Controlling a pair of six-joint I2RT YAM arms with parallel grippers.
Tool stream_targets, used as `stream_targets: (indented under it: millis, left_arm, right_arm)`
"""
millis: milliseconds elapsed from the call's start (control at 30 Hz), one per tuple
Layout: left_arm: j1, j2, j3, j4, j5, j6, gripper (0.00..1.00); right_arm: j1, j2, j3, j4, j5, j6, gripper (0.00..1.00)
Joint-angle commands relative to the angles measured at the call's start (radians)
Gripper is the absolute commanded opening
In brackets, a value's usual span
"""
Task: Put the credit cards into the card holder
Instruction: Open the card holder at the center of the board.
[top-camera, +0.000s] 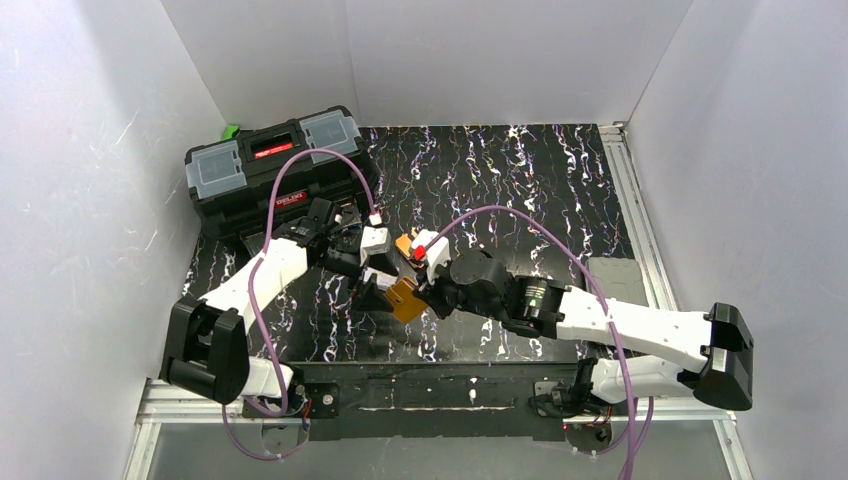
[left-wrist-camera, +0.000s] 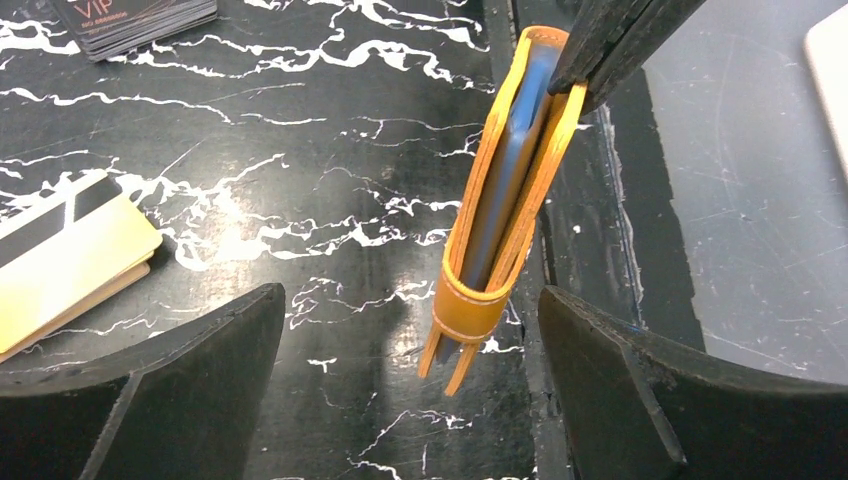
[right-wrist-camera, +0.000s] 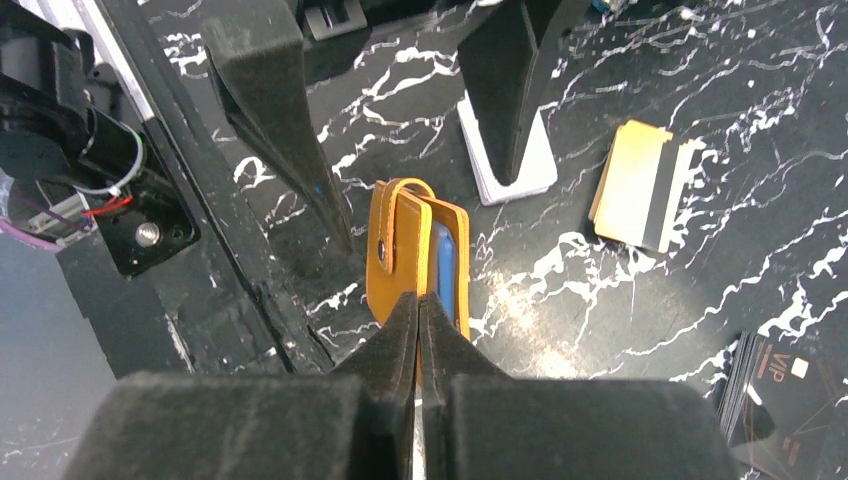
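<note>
Right wrist view, bottom centre: the right gripper (right-wrist-camera: 418, 300) has its jaws pressed together on the near edge of the card holder (right-wrist-camera: 415, 240). The holder is orange and stands edge-on. Its snap tab loops over the far end, and blue-grey sleeves show between the covers.

Just beyond, the left gripper (left-wrist-camera: 410, 300) has its jaws wide apart, one to each side of the holder. Neither is seen touching it. In the left wrist view the holder hangs from the top centre of the frame down between these jaws, tab end lowest.

At upper centre of the right wrist view, one left finger stands over a small stack of white cards (right-wrist-camera: 530, 170) on the black marbled worktop (top-camera: 520, 180). Whether it touches them cannot be told. To the right of that stack lie pale gold cards (right-wrist-camera: 635, 185) with a dark stripe, slightly fanned. At the lower right edge of that frame sits a stack of black cards (right-wrist-camera: 775, 395), well apart from the holder.

In the top view, a black toolbox (top-camera: 270, 165) with grey lid compartments stands at the upper left of the worktop.
</note>
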Motion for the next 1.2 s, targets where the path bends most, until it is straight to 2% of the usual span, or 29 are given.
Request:
stream_targets:
  millis: [0, 67, 133, 200, 233, 333, 400, 433, 467, 533, 567, 600, 667, 833, 1000, 1167]
  left_arm:
    - [-0.004, -0.013, 0.052, -0.115, 0.094, 0.075, 0.95]
    - [-0.004, -0.016, 0.071, -0.148, 0.099, 0.096, 0.83]
    - [-0.004, -0.022, 0.088, -0.176, 0.103, 0.117, 0.64]
    - [-0.005, -0.034, 0.103, -0.198, 0.108, 0.123, 0.37]
    - [-0.004, -0.046, 0.105, -0.203, 0.109, 0.118, 0.19]
    - [-0.004, -0.082, 0.101, -0.208, 0.109, 0.097, 0.04]
    - [-0.004, -0.103, 0.099, -0.222, 0.109, 0.088, 0.02]
    - [-0.004, -0.113, 0.099, -0.232, 0.110, 0.088, 0.01]
    - [-0.005, -0.124, 0.101, -0.246, 0.113, 0.089, 0.01]
    - [-0.004, -0.146, 0.105, -0.264, 0.119, 0.089, 0.01]
    - [-0.005, -0.156, 0.108, -0.269, 0.120, 0.084, 0.01]
    - [-0.005, -0.167, 0.112, -0.276, 0.120, 0.080, 0.01]
    - [-0.005, -0.185, 0.122, -0.301, 0.118, 0.090, 0.00]
    - [-0.007, -0.219, 0.146, -0.366, 0.107, 0.128, 0.00]
    - [-0.009, -0.234, 0.170, -0.389, 0.090, 0.128, 0.01]
    - [-0.011, -0.233, 0.180, -0.391, 0.071, 0.121, 0.01]
  right_arm:
    - [0.014, -0.026, 0.073, 0.021, 0.041, -0.043, 0.01]
    - [0.015, -0.024, 0.084, 0.029, 0.048, -0.049, 0.01]
    - [0.017, -0.017, 0.090, 0.032, 0.056, -0.054, 0.01]
    - [0.018, -0.012, 0.089, 0.039, 0.063, -0.054, 0.01]
    - [0.019, -0.013, 0.088, 0.041, 0.072, -0.049, 0.01]
    - [0.019, -0.025, 0.071, 0.054, 0.106, -0.038, 0.01]
    - [0.019, -0.041, 0.053, 0.052, 0.130, -0.032, 0.02]
    - [0.018, -0.050, 0.045, 0.048, 0.142, -0.030, 0.09]
    - [0.017, -0.061, 0.039, 0.043, 0.148, -0.032, 0.23]
    - [0.016, -0.087, 0.028, 0.036, 0.150, -0.039, 0.57]
    - [0.012, -0.099, 0.021, 0.036, 0.144, -0.039, 0.67]
    - [0.004, -0.115, 0.016, 0.036, 0.120, -0.039, 0.71]
    - [-0.027, -0.145, 0.006, 0.040, 0.032, -0.029, 0.74]
    - [-0.114, -0.177, 0.032, 0.036, -0.197, -0.014, 0.76]
    - [-0.131, -0.150, 0.093, 0.032, -0.415, -0.003, 0.77]
    - [-0.131, -0.124, 0.115, 0.030, -0.476, 0.008, 0.79]
